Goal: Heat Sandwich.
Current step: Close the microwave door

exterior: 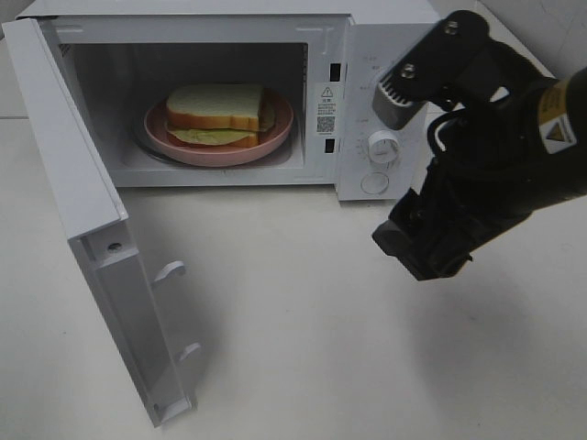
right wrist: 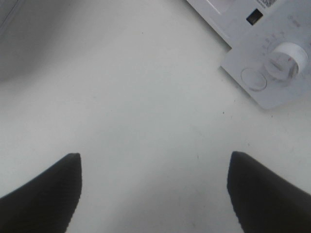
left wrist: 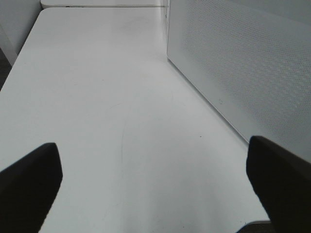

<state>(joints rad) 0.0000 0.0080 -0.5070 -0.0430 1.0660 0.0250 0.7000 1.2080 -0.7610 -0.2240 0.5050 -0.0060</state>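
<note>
Since the sandwich (exterior: 220, 112) already sits on its pink plate (exterior: 275, 139) mid-cavity in the microwave (exterior: 385, 27), my left gripper, jaws spread and empty, should push the open door's (exterior: 83, 202) outer edge squarely shut; my right gripper hangs open too.

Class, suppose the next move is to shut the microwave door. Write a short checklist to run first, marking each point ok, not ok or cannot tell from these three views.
1. Sandwich on pink plate inside microwave: ok.
2. Plate fully inside the cavity, behind the sill: ok.
3. Door wide open, swing path free of the right arm: ok.
4. Right gripper fingers apart, nothing held: ok.
5. Left gripper fingers apart, nothing held: ok.
6. Left gripper placed to push the door: cannot tell; high view misses it.
</note>
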